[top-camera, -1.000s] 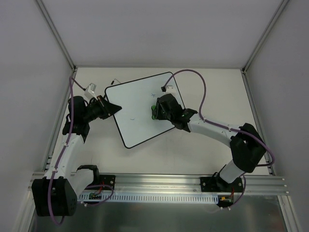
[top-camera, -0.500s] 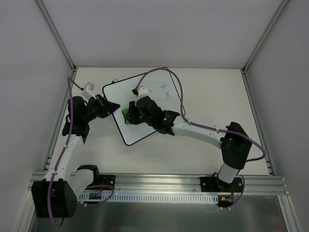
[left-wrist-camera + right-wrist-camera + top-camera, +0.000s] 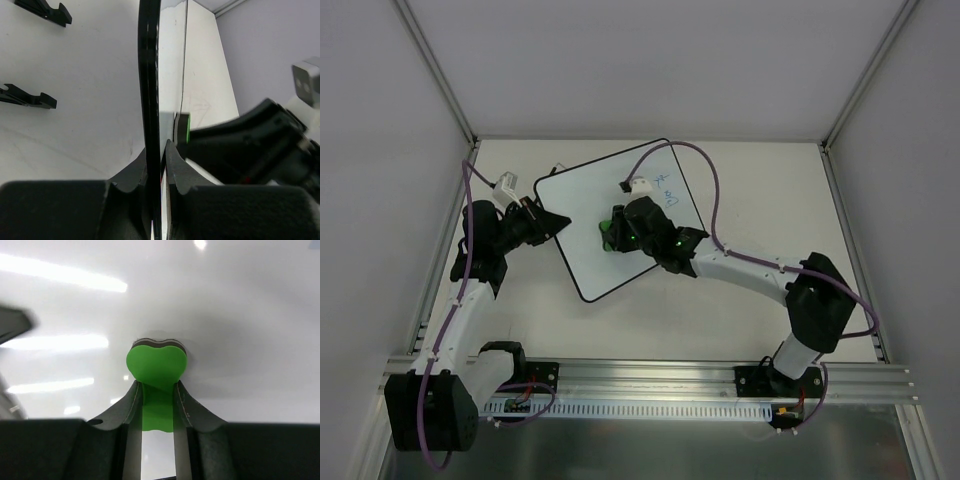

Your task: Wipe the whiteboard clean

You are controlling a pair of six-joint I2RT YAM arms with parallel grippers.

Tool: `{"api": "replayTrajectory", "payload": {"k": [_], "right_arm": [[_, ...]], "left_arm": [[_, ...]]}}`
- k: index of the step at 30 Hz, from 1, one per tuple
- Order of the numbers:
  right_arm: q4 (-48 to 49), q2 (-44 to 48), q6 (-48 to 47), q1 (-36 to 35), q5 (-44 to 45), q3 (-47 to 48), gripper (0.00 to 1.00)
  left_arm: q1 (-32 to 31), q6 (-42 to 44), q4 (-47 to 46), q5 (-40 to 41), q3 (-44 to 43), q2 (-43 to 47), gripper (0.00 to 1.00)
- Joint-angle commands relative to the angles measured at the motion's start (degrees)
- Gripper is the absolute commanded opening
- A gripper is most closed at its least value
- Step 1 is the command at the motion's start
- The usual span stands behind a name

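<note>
Large flat white whiteboard (image 3: 582, 255) with a thin black rim is held tilted above the pale table (image 3: 770, 190).
Left gripper (image 3: 552, 222) is clenched on the board's left edge. Right gripper (image 3: 156, 385) grasps a small green eraser block (image 3: 156, 365) pressed to the board's middle, near blue handwriting (image 3: 666, 192).

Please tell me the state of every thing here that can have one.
whiteboard: mostly clean, blue writing remains at its far corner
green eraser: held, touching the whiteboard
left gripper: jaws shut on the whiteboard's edge
right gripper: jaws shut on the green eraser
</note>
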State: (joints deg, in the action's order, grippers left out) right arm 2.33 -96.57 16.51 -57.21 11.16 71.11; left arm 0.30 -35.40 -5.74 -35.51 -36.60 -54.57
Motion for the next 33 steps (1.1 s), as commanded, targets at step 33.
{"api": "replayTrajectory", "payload": {"k": [33], "right_arm": [[2.0, -2.2, -5.5, -4.1, -0.5, -3.9, 0.0]], "left_arm": [[-2.3, 4.4, 1.6, -4.4, 0.2, 1.8, 0.0]]}}
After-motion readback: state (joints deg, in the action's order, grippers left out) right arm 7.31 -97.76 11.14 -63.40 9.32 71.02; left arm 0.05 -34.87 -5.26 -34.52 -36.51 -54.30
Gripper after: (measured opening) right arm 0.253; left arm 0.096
